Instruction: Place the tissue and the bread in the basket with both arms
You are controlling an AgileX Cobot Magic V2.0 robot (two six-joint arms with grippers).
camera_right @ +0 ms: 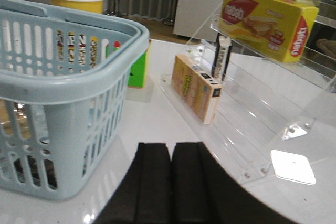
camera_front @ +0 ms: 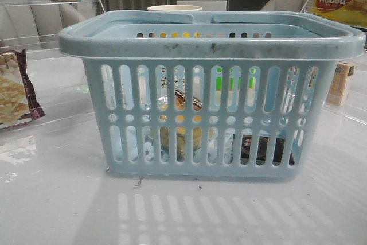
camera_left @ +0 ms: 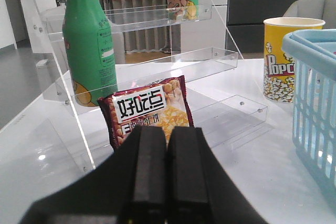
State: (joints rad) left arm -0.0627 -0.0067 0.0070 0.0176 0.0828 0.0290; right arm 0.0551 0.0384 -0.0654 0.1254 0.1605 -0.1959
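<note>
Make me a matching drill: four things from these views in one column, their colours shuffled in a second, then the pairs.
1. basket
2. bottle
3. popcorn cup
4. left gripper

A. black
B. yellow
C. pale blue
D. green

Pairs: 1-C, 2-D, 3-B, 4-A

Front: low, close, facing basket (camera_front: pixel 212 96) side-on.
Wrists: flank it, looking over table; all share basket (camera_left: pixel 315 103) (camera_right: pixel 63 87).
</note>
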